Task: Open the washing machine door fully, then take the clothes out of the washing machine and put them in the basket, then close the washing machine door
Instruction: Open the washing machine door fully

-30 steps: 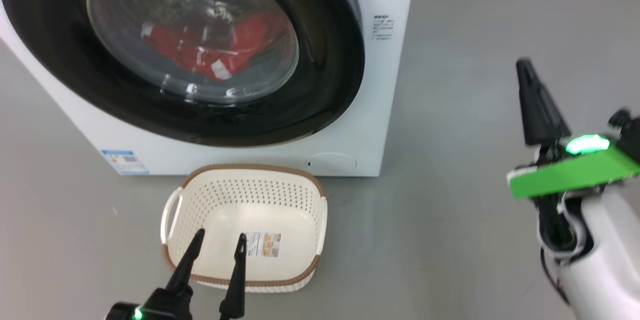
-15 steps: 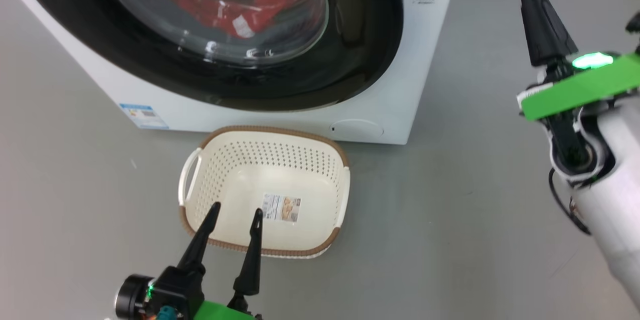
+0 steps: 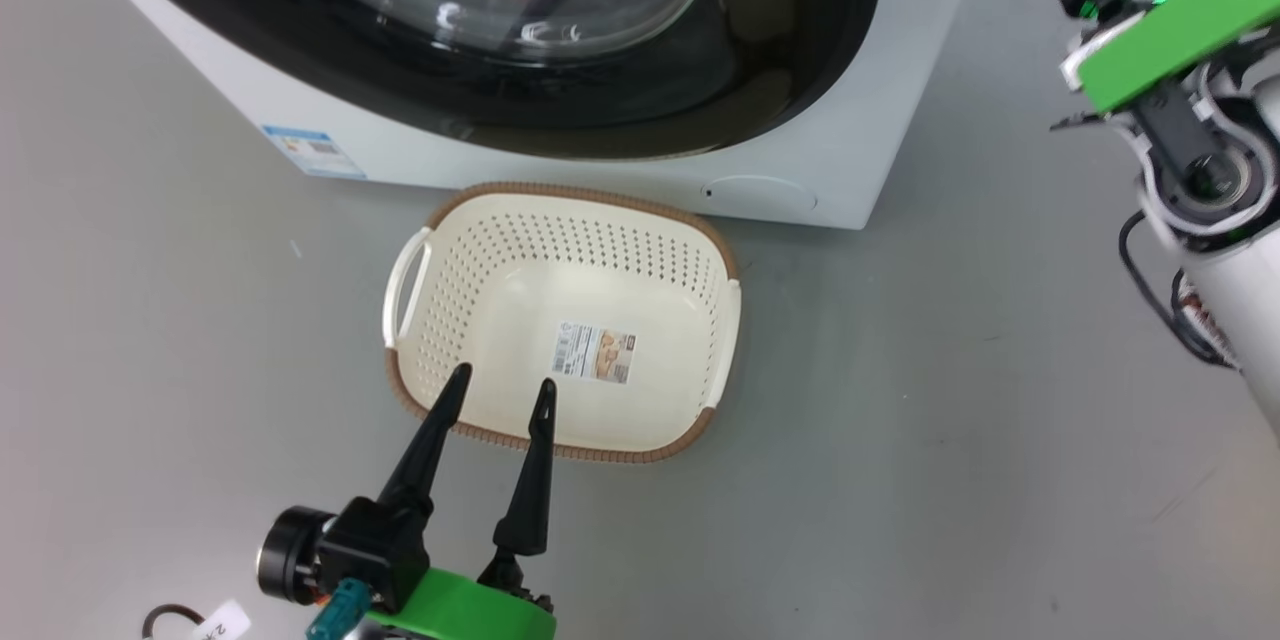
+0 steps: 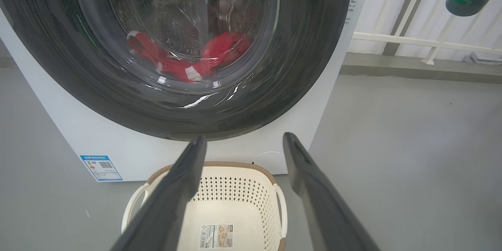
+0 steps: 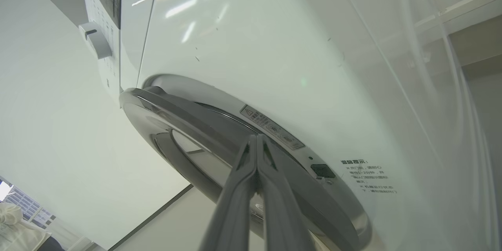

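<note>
I'm seeing smooth matte grey floor (image 3: 950, 370) spreading all around, taking soft even light, showing faint scuffs. On left wrist view I'm watching white ribbed wall panelling (image 4: 462, 31) running behind, white horizontal rail (image 4: 411, 40) crossing it, low grey kerb (image 4: 411, 66) lining its foot. Right wrist view is giving plain pale wall (image 5: 51, 125), thin dark skirting line (image 5: 157, 211) running below.
</note>
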Motion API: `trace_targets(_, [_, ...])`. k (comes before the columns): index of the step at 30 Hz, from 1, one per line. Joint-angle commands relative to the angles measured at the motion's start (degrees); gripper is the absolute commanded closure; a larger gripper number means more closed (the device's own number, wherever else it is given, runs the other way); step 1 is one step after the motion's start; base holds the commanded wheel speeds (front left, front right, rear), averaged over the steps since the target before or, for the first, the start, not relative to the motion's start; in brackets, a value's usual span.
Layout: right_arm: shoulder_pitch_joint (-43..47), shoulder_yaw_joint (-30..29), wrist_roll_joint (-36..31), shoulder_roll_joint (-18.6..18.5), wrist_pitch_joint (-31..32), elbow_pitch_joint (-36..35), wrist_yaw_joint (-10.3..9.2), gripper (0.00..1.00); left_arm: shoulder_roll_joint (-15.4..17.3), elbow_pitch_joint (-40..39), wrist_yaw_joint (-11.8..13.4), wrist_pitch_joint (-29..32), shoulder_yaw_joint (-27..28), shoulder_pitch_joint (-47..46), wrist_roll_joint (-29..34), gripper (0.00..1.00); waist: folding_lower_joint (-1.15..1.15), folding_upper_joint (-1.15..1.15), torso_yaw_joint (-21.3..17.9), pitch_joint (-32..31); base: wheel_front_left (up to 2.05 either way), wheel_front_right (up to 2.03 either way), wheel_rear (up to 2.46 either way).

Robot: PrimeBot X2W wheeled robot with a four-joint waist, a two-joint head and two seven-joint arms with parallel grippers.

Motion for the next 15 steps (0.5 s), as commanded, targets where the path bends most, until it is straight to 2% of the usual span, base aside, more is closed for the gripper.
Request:
trace_targets(1, [-1.40,0.55,2.39,-0.20,1.60,-0.97,0.03,1.00,0.32,-1.65,0.79,-0.69,1.25,-1.40,-0.56,0.00,0.00,0.00,0.97,1.48,0.00,0.00,0.00])
trace_targets(9, [-5.56,-0.39,12.10,-0.63,12.56,2.18,0.03,1.00,0.32,-1.76,1.07,-0.69,-0.15,-2.62,-1.38,0.00,0.00,0.00,1.76,3.59,0.00,0.00,0.00])
trace_targets(15, [-8.69,-2.22,15.29,-0.16,18.19,4.77,0.03,1.00,0.32,-2.02,1.15,-0.69,-0.93,-3.42,-1.84,0.00,0.00,0.00,2.52,5.02,0.00,0.00,0.00])
